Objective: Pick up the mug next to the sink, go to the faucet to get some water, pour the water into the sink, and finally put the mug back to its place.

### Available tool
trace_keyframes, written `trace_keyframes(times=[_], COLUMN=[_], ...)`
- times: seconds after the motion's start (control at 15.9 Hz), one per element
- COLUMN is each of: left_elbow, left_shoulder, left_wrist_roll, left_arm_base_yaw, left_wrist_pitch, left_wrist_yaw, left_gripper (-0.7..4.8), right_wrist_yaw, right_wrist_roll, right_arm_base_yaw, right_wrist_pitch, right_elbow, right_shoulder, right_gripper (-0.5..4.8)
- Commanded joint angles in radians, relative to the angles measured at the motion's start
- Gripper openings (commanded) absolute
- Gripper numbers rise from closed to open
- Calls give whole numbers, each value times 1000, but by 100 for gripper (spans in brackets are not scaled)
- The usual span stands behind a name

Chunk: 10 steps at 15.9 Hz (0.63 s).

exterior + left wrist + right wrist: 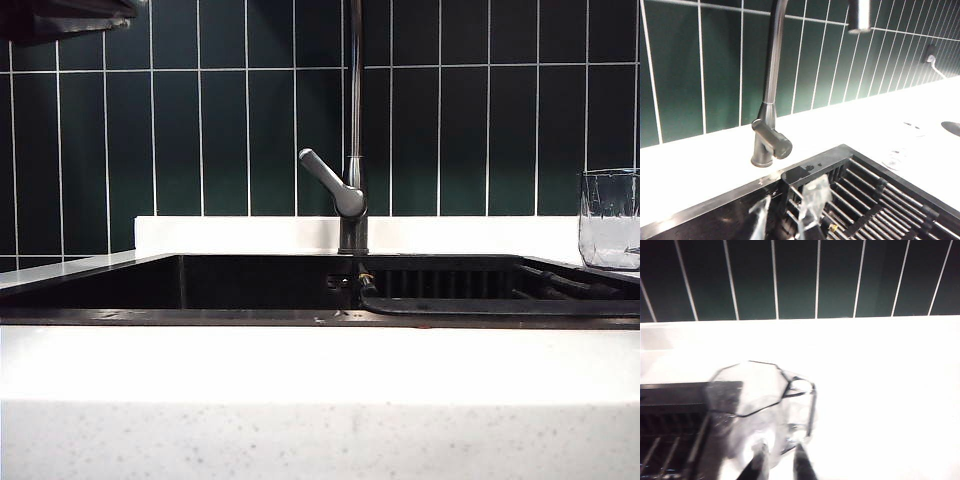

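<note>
Left gripper [785,212], right gripper [780,462]: slightly parted.

Harsh white glare on the bench, deep shadow in the sink.

In the exterior view the bench [320,365] blows out to a featureless white band, while the sink [200,285] and green tiles [200,130] stay dim. The right wrist view is overexposed and soft, the mug [757,400] smeared by blur. The left wrist view is sharper, with highlights streaking the faucet [771,75].

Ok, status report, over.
Left gripper open above black sink. Right gripper open, short of clear faceted glass mug on countertop. Nothing in the way.
</note>
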Motion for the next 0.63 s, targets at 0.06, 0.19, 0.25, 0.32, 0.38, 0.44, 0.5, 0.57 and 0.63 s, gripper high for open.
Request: trace_keyframes(times=[0.06, 0.19, 0.25, 0.32, 0.38, 0.44, 0.5, 0.57, 0.63], left_elbow=[7, 7, 7, 8, 8, 8, 8, 8, 8], left_shoulder=[11, 11, 11, 11, 11, 11, 11, 11, 11], left_wrist_roll=[5, 13, 27, 29, 30, 30, 30, 30, 30], left_arm_base_yaw=[-1, -1, -1, 0, 0, 0, 0, 0, 0], left_wrist_pitch=[31, 31, 31, 31, 31, 31, 31, 31, 31], left_wrist_yaw=[34, 33, 33, 33, 33, 33, 33, 33, 32], left_gripper=[93, 93, 93, 93, 93, 93, 93, 93, 93], right_wrist_yaw=[-216, -336, -355, -355, -367, -397, -396, -396, -395], right_wrist_roll=[1, 1, 1, -3, -8, -19, -32, -43, -70], right_arm_base_yaw=[-128, -173, -176, -175, -172, -172, -172, -172, -172], right_wrist_pitch=[198, 271, 271, 274, 285, 299, 314, 325, 325], right_elbow=[10, 31, 59, 85, 121, 150, 171, 192, 213], right_shoulder=[224, 359, 413, 455, 503, 539, 566, 596, 625], right_gripper=[68, 68, 69, 100, 141, 171, 172, 172, 172])
